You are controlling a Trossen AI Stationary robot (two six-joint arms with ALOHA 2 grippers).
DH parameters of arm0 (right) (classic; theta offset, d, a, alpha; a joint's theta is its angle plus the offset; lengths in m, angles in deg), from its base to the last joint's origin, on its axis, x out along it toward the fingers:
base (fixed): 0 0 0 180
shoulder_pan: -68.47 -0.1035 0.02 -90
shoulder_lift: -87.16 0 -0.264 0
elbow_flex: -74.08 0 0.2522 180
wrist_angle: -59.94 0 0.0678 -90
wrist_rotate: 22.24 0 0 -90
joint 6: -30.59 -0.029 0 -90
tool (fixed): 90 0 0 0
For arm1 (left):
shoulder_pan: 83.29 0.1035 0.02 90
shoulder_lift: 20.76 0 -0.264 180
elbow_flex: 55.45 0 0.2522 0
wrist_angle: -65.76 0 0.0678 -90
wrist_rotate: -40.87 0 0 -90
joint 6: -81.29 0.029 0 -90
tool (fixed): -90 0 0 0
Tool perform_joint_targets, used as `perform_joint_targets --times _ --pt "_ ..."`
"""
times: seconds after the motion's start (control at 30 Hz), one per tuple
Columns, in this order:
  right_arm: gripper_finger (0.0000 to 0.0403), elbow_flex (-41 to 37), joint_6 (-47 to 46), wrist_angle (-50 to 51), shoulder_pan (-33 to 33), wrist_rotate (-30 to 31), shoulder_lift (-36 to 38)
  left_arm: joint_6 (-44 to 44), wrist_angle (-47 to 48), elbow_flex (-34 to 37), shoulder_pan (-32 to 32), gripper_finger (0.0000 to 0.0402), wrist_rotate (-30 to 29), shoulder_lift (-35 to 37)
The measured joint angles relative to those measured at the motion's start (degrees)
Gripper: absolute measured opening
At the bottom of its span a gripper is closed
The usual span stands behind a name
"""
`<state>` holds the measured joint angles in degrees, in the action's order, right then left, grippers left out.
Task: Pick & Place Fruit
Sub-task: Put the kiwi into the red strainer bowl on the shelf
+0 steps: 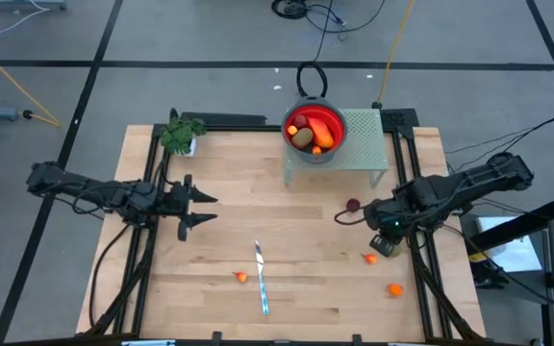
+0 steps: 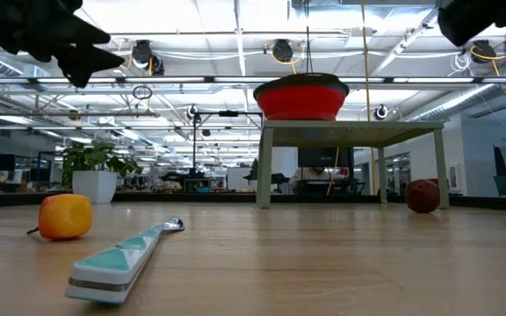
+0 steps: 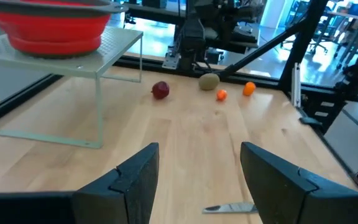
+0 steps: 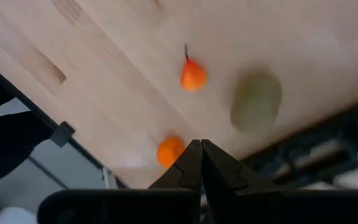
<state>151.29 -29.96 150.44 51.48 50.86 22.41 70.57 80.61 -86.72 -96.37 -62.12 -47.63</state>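
Note:
A red bowl (image 1: 314, 133) sits on a pale green raised stand (image 1: 364, 144) and holds a dark red ball, a kiwi and orange pieces. Loose on the wood lie a dark red ball (image 1: 353, 205), a kiwi (image 1: 383, 246) (image 4: 257, 99), a stemmed orange piece (image 1: 370, 258) (image 4: 192, 74), a round orange piece (image 1: 394, 288) (image 4: 169, 151) and another orange piece (image 1: 241, 277) (image 2: 64, 215). My right gripper (image 1: 385, 234) (image 4: 201, 144) is shut and hovers above the table beside the kiwi, pointing down. My left gripper (image 1: 198, 207) (image 3: 197, 180) waits open over the table's left part.
A slim silver knife (image 1: 261, 279) (image 2: 126, 254) lies near the table's near edge beside the orange piece. A green plant in a white pot (image 1: 181, 135) stands at the far left corner. Bare wood stretches between the two grippers.

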Motion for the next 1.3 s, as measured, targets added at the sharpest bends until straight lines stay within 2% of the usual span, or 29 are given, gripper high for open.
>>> perform_joint_targets --times 0.2,0.37,0.5,0.77,0.9,1.07,1.3 --pt "0.0 0.0 -7.9 2.2 0.0 -2.6 0.0 0.0 0.0 2.6 1.2 0.0225 0.0 2.6" --pt "0.0008 0.0 -9.5 5.0 0.0 -2.7 0.0 0.7 0.0 2.7 1.9 0.0225 0.1 3.0" --pt "0.0044 0.0 -9.4 4.9 0.0 -2.6 0.0 1.0 0.0 2.7 2.2 0.0225 0.1 3.0" --pt "0.0163 -0.1 -10.8 4.9 0.0 -1.1 0.0 1.0 0.0 2.7 2.2 0.0225 1.0 3.0" --pt "0.0209 -0.1 -10.8 4.7 0.0 0.3 0.0 0.5 0.0 2.7 2.2 0.0225 1.0 3.0" --pt "0.0234 -0.1 -10.8 4.5 0.0 0.3 0.0 0.1 0.1 2.7 2.2 0.0225 1.0 3.0" --pt "0.0231 -0.1 -10.5 3.7 0.0 0.4 0.0 -0.3 0.1 2.7 2.2 0.0225 1.1 2.9"
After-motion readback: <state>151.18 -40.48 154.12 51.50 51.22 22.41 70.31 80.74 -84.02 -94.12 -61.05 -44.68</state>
